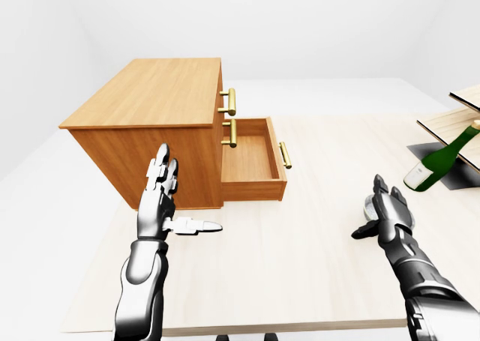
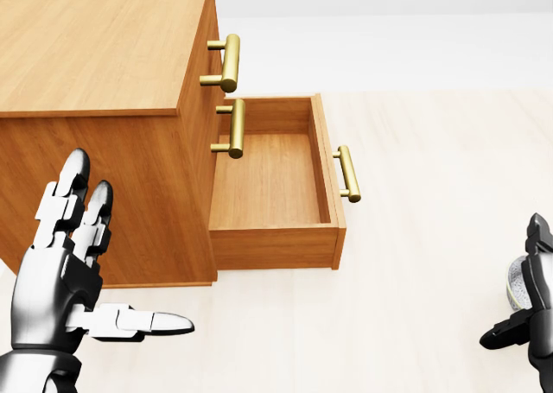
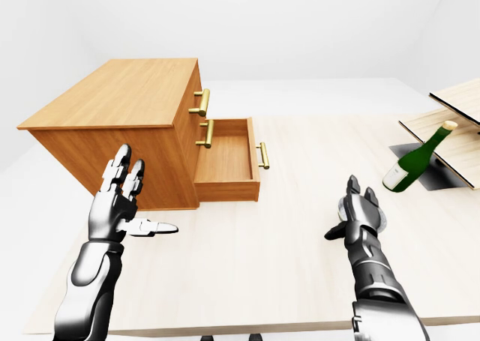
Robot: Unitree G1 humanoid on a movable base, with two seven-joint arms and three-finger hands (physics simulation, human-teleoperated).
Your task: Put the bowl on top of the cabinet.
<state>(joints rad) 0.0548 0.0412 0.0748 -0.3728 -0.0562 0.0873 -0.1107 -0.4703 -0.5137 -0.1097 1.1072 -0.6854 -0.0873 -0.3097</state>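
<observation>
The wooden cabinet (image 1: 150,94) stands at the upper left of the table, its flat top bare. Its lowest drawer (image 1: 251,157) is pulled out and holds nothing. A small grey bowl (image 1: 369,204) sits on the table at the right, mostly hidden behind my right hand (image 1: 373,210). That hand is open, with its fingers standing beside the bowl's rim. In the head view only a sliver of the bowl (image 2: 517,282) shows at the right edge. My left hand (image 1: 187,195) hovers open beside the cabinet's side wall, fingers up and thumb pointing right.
A green bottle (image 1: 439,161) leans against a slanted wooden rack (image 1: 457,124) at the far right. Brass handles (image 1: 231,101) stick out of the drawer fronts. The light table (image 1: 300,251) ends just below my arms.
</observation>
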